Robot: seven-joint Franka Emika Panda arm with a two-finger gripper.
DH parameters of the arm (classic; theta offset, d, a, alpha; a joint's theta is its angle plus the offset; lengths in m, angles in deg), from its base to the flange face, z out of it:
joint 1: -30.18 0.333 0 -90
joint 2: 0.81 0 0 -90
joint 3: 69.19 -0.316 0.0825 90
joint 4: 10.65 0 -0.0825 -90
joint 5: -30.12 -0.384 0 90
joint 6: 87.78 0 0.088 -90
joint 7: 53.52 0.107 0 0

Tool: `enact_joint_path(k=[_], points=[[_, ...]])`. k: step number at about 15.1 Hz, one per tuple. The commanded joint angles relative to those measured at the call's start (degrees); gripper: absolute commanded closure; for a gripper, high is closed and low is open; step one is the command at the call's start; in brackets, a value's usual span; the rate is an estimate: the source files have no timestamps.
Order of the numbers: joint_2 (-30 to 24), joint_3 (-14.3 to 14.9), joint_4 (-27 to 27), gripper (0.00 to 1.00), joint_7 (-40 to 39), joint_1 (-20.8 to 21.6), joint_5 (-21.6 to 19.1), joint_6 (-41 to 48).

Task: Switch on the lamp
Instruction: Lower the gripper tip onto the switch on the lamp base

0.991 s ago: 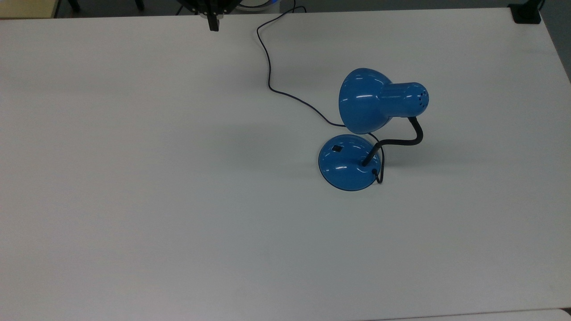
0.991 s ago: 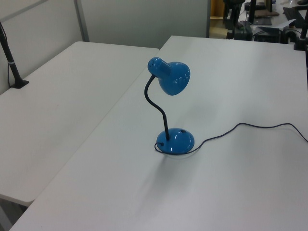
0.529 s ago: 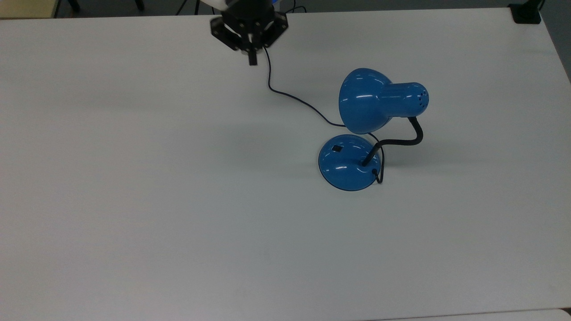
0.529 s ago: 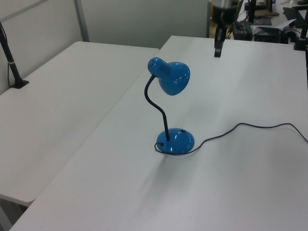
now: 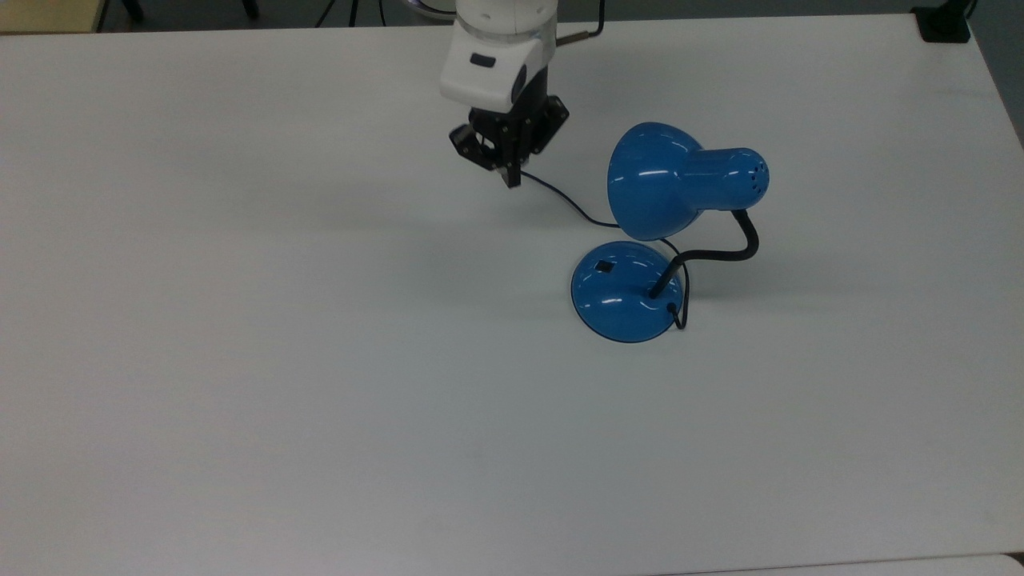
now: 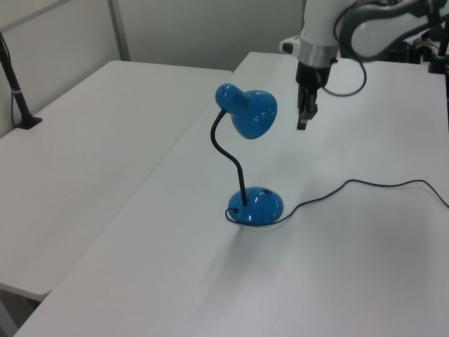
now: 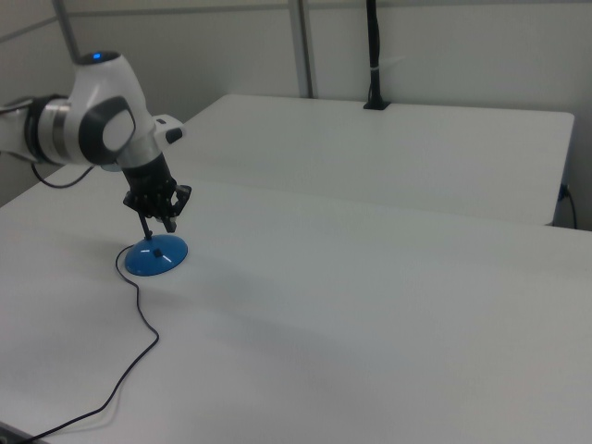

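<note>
The blue desk lamp [image 5: 640, 240] stands unlit on the white table [image 5: 240, 360], right of centre in the top view, its shade [image 5: 652, 182] bent over the domed base [image 5: 626, 300] where the small black switch [image 5: 605, 267] faces up, free to press. The cord [image 5: 560, 202] trails toward the far edge. The gripper [image 5: 511, 178] hangs above the cord, apart from the lamp, fingers seemingly pressed together, probably for poking. No readable writing.
</note>
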Motion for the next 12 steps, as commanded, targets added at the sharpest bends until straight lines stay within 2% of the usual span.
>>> enact_joint_path(k=[1, 3, 7, 12], points=[[2.52, -2.08, 4.27, 1.00, -4.40, 0.14, -2.12, -13.11], [4.90, -3.85, 4.19, 1.00, -7.56, -0.13, -3.09, -15.51], [7.19, -5.87, 4.18, 1.00, -8.81, -0.22, -3.35, -19.63], [10.44, -9.91, 4.18, 1.00, -9.25, -3.02, -3.27, -24.21]])
